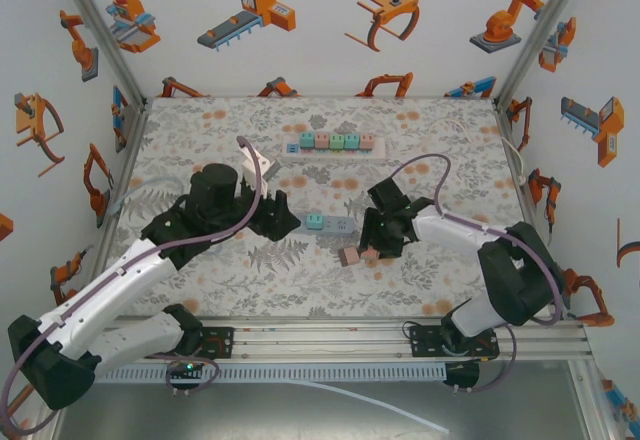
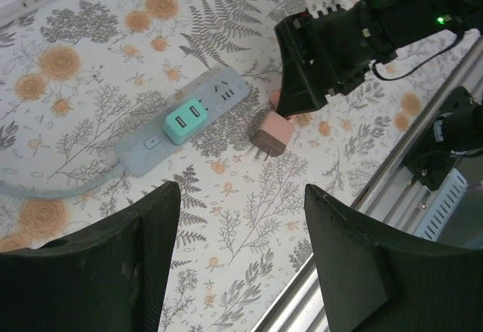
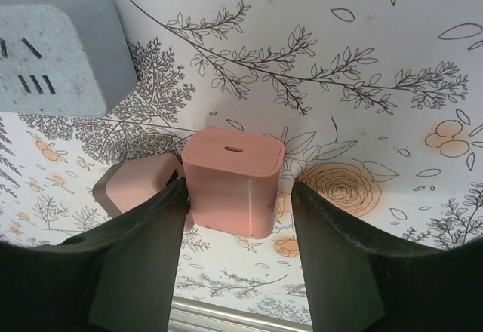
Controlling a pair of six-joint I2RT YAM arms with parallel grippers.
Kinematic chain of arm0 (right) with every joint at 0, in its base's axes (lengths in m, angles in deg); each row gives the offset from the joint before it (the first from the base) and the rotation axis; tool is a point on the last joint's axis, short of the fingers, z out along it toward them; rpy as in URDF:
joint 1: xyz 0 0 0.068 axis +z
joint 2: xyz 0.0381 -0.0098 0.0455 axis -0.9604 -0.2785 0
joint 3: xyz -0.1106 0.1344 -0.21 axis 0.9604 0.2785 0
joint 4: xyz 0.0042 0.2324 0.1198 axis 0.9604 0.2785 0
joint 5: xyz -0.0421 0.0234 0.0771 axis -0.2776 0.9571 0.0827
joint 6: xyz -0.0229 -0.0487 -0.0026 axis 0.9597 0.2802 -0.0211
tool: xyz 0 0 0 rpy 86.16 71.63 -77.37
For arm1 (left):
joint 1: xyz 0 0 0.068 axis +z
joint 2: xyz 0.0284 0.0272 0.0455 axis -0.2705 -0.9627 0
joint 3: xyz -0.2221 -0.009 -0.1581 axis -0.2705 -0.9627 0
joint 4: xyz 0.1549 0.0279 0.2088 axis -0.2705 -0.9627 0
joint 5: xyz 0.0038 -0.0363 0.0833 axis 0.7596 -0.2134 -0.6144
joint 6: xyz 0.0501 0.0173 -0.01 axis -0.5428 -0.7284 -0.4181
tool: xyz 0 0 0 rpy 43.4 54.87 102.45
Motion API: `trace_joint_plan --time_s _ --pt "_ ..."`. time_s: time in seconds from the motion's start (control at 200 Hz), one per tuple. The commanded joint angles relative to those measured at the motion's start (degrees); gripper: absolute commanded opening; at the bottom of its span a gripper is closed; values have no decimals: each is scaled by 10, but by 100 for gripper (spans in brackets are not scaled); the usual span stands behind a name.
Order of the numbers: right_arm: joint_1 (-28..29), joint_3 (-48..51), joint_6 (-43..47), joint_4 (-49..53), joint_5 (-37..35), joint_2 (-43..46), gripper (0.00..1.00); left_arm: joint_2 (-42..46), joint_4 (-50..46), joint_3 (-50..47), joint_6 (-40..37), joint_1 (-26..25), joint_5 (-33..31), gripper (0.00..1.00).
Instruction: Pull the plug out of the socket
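Observation:
A grey-blue socket strip (image 1: 330, 224) lies mid-table with a teal plug (image 1: 313, 221) seated in it. The left wrist view shows the same strip (image 2: 219, 94) and teal plug (image 2: 187, 121). My left gripper (image 2: 241, 260) hovers open near the strip's left end, with bare tablecloth between its fingers. A pink plug (image 3: 232, 181) stands on the cloth between the fingers of my right gripper (image 3: 237, 196). There is a clear gap on its right side. A second pink plug (image 3: 139, 185) lies beside it, prongs showing (image 2: 272, 136). The right gripper (image 1: 378, 245) is just right of the strip.
A second strip (image 1: 330, 145) with several coloured plugs lies at the back of the table. The strip's grey cable (image 2: 45, 189) runs off left. The aluminium rail at the table's front edge (image 2: 355, 219) is well clear of both grippers.

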Motion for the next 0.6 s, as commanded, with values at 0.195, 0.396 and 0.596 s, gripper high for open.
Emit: trace_joint_plan --time_s 0.195,0.396,0.596 --pt "-2 -18 33 52 -61 128 56 -14 -26 10 60 18 -132 63" --pt "-2 -53 199 29 -119 226 57 -35 -48 12 105 52 -140 65" --pt "-2 -48 420 -80 -30 266 56 -71 -37 8 130 78 -112 66"
